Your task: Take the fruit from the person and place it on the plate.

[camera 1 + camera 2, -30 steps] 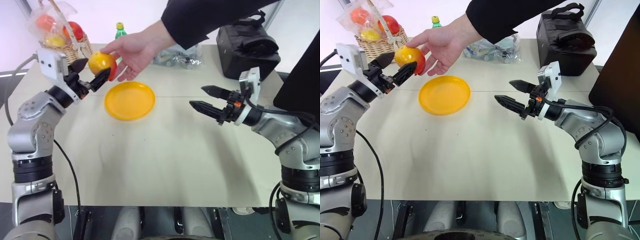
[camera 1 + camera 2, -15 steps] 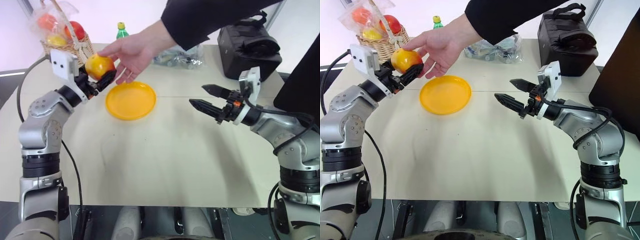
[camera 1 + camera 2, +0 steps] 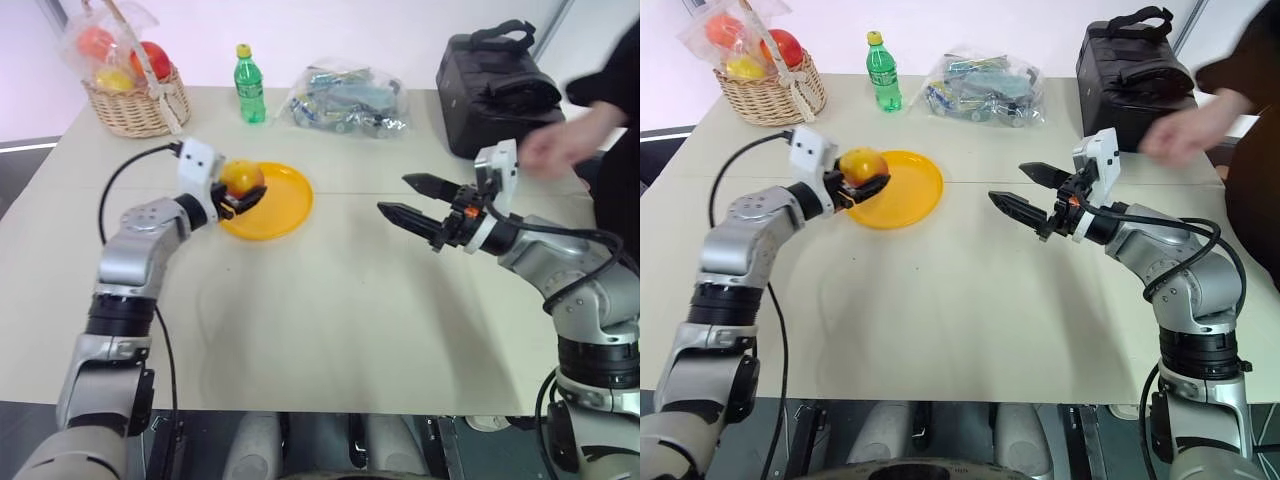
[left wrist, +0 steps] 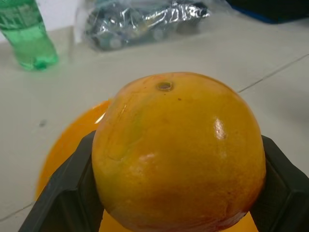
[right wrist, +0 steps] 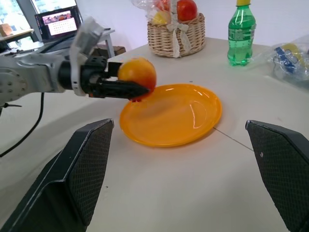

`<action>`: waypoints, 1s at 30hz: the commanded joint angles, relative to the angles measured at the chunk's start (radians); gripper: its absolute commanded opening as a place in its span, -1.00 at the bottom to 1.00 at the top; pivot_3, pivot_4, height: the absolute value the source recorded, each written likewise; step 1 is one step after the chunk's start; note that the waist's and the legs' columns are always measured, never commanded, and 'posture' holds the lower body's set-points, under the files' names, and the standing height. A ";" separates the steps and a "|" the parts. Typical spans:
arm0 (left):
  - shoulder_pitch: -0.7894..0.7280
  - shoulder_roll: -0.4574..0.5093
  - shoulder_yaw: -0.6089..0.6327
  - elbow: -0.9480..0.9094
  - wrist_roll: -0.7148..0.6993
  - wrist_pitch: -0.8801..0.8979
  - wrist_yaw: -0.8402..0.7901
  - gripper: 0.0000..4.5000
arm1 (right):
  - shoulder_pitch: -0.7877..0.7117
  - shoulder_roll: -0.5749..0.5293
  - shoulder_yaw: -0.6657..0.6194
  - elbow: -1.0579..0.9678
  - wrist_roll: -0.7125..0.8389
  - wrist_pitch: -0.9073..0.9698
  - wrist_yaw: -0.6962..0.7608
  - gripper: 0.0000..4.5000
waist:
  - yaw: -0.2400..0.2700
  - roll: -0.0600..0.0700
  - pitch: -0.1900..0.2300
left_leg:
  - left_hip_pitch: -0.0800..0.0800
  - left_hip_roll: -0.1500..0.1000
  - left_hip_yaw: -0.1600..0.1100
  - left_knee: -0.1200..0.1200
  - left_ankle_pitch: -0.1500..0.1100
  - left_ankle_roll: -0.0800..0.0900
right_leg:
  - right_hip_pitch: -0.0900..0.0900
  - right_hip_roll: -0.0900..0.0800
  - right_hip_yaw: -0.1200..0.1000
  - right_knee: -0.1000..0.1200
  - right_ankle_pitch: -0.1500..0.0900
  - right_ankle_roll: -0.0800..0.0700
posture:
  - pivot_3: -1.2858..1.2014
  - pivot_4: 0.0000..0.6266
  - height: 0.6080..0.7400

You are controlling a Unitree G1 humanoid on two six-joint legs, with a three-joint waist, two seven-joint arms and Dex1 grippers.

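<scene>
Fruit point(image 3: 242, 177): out of the person's fingers, now clamped in the left gripper point(image 3: 243, 192) above the near-left rim of the plate point(image 3: 285, 205).
Person's hand point(image 3: 556, 146): withdrawn from above the plate, well off to its right.

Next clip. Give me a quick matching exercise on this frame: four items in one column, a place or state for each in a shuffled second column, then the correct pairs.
Items:
1. fruit
2. plate
3. right pincer
4. green bottle

Places or states:
A. open, holding nothing
B. upright near the table's far edge
C. clamped in the left pincer
D. flat on the table, nothing resting on it

Pairs: 1-C, 2-D, 3-A, 4-B
</scene>
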 commanded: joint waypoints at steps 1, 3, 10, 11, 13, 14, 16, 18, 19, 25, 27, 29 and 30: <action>-0.064 -0.005 0.008 0.056 0.026 -0.053 -0.020 0.86 | 0.014 0.004 -0.015 -0.060 0.004 -0.017 -0.011 1.00 | -0.002 0.000 0.000 | 0.000 0.000 0.000 0.000 0.000 0.000 | 0.000 0.000 0.000 0.000 0.000 0.000 | 0.03 -0.52 1.00; -0.071 -0.008 0.008 0.064 0.025 -0.056 -0.043 0.98 | 0.028 0.003 -0.020 -0.072 0.008 -0.016 -0.017 1.00 | -0.003 0.000 0.000 | 0.000 0.000 0.000 0.000 0.000 0.000 | 0.000 0.000 0.000 0.000 0.000 0.000 | 0.03 -0.52 1.00; -0.076 0.003 0.038 0.059 0.022 -0.050 -0.064 0.98 | 0.042 0.004 -0.024 -0.083 0.014 -0.014 -0.031 1.00 | -0.002 0.000 0.000 | 0.000 0.000 0.000 0.000 0.000 0.000 | 0.000 0.000 0.000 0.000 0.000 0.000 | 0.03 -0.52 1.00; -0.078 0.010 0.051 0.056 0.023 -0.052 -0.055 0.98 | 0.040 0.004 -0.024 -0.080 0.014 -0.014 -0.031 1.00 | -0.002 0.000 0.000 | 0.000 0.000 0.000 0.000 0.000 0.000 | 0.000 0.000 0.000 0.000 0.000 0.000 | 0.03 -0.52 1.00; -0.081 0.027 0.085 0.043 0.011 -0.055 -0.047 0.98 | 0.035 0.004 -0.021 -0.072 0.011 -0.018 -0.029 1.00 | -0.002 0.000 0.000 | 0.000 0.000 0.000 0.000 0.000 0.000 | 0.000 0.000 0.000 0.000 0.000 0.000 | 0.03 -0.52 1.00; -0.080 0.036 0.108 0.034 -0.002 -0.055 -0.045 0.98 | 0.033 0.004 -0.020 -0.066 0.008 -0.021 -0.027 1.00 | -0.003 0.000 0.000 | 0.000 0.000 0.000 0.000 0.000 0.000 | 0.000 0.000 0.000 0.000 0.000 0.000 | 0.03 -0.52 1.00; -0.067 0.059 0.168 0.007 -0.031 -0.042 -0.032 0.98 | 0.029 0.003 -0.019 -0.051 0.000 -0.028 -0.022 1.00 | -0.005 0.000 0.000 | 0.000 0.000 0.000 0.000 0.000 0.000 | 0.000 0.000 0.000 0.000 0.000 0.000 | 0.03 -0.52 1.00; -0.044 0.082 0.214 -0.024 -0.045 -0.029 -0.015 0.98 | 0.026 0.001 -0.019 -0.036 -0.008 -0.037 -0.016 1.00 | -0.005 0.000 0.000 | 0.000 0.001 0.000 0.000 0.000 0.000 | -0.001 0.000 0.000 0.000 0.000 0.000 | 0.03 -0.52 1.00; -0.017 0.098 0.239 -0.050 -0.050 -0.021 -0.006 0.98 | 0.022 0.004 -0.017 -0.016 -0.024 -0.052 -0.019 1.00 | -0.006 0.000 0.000 | 0.000 0.001 0.000 0.000 0.000 0.000 | -0.001 0.000 0.000 0.000 0.000 0.000 | 0.03 -0.52 1.00; 0.177 0.149 0.368 -0.224 -0.105 0.049 0.035 0.98 | 0.002 0.020 0.016 0.112 -0.143 -0.166 -0.017 1.00 | -0.002 0.000 0.000 | 0.000 0.001 0.000 0.000 0.000 0.000 | 0.000 0.000 0.000 0.001 0.000 0.000 | 0.03 -0.52 1.00; 0.277 0.163 0.410 -0.291 -0.107 0.065 0.050 0.98 | -0.003 0.027 0.032 0.159 -0.181 -0.203 -0.009 1.00 | -0.002 0.000 0.000 | 0.000 0.001 0.000 0.000 0.000 0.000 | 0.000 -0.001 0.000 0.001 0.000 0.000 | 0.03 -0.52 1.00; 0.342 0.172 0.437 -0.337 -0.107 0.076 0.065 0.98 | -0.007 0.033 0.041 0.191 -0.205 -0.229 0.000 1.00 | -0.003 0.000 0.000 | 0.000 0.001 0.000 0.000 0.000 0.000 | 0.000 -0.001 0.000 0.000 0.000 0.000 | 0.03 -0.52 1.00; 0.378 0.168 0.462 -0.364 -0.119 0.086 0.076 0.98 | -0.012 0.038 0.044 0.208 -0.214 -0.240 0.006 1.00 | -0.001 0.000 0.000 | 0.000 0.001 0.000 0.000 0.000 0.000 | 0.000 -0.001 0.000 0.000 0.000 0.000 | 0.03 -0.52 1.00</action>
